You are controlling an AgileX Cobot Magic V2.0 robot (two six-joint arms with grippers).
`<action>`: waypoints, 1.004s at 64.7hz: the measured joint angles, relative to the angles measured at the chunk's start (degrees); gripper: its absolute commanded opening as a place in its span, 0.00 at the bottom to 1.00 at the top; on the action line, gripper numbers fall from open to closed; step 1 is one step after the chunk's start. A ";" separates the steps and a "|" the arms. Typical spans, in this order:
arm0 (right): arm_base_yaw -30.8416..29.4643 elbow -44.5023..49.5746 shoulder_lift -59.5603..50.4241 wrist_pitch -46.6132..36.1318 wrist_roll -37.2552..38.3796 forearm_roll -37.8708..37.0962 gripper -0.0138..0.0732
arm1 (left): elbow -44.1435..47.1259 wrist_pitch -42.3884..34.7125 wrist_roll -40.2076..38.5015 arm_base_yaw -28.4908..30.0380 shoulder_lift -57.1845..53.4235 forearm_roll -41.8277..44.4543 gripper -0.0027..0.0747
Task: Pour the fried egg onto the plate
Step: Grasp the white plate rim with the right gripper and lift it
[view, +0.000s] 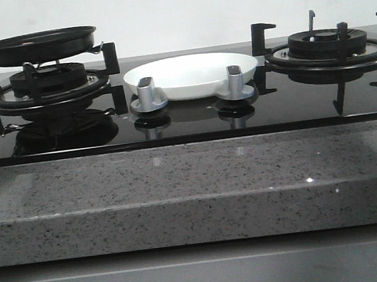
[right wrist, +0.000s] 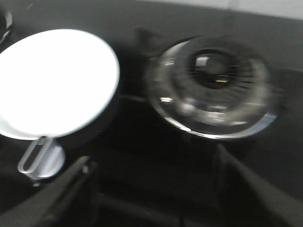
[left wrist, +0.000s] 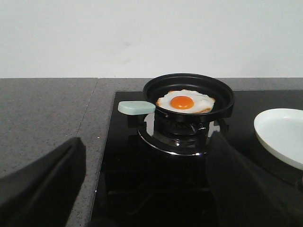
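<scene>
Black frying pan [view: 38, 46] sits on the left burner [view: 49, 89] of the black glass hob [view: 186, 124], near the hob's left edge — pale green handle [left wrist: 136, 108] sticks out toward that edge. Fried egg [left wrist: 185, 101] lies flat inside the pan, white with an orange yolk and browned rim; the front view cannot see it over the pan wall. Plate [view: 191, 75] rests on the glass at mid-hob, between the two burners, just behind the two silver knobs [view: 147, 94], apart from the pan. Plate holds nothing. Right burner [view: 327, 48] is bare, near the hob's right edge. Speckled grey tabletop [view: 194, 188] runs along the hob's front edge.

Left tool [left wrist: 142, 208] — two dark fingers [left wrist: 42, 184] spread wide apart, nothing between them, held off from the pan on the front side, pan centred in the gap. Right tool [right wrist: 156, 198] likewise has its fingers [right wrist: 246, 189] parted with nothing held, above the glass in front of the right burner; that view is blurred, the plate and one knob show beside it. Only a tip of the right tool shows in the front view, at the top edge.
</scene>
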 measured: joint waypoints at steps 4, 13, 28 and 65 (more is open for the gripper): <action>1.80 -3.17 3.93 1.65 0.00 0.37 0.60 | 0.00 0.00 0.00 0.00 0.00 0.00 0.66; 4.61 -12.42 13.49 8.12 0.00 1.40 0.59 | 0.00 -0.04 0.00 0.00 0.00 0.00 0.62; 5.08 -32.10 28.85 22.23 0.00 1.56 0.58 | 0.00 -0.04 0.00 0.00 0.00 0.00 0.57; 2.82 -68.81 57.34 39.61 -2.32 2.43 0.54 | 0.00 -0.17 0.00 0.00 0.00 0.00 0.46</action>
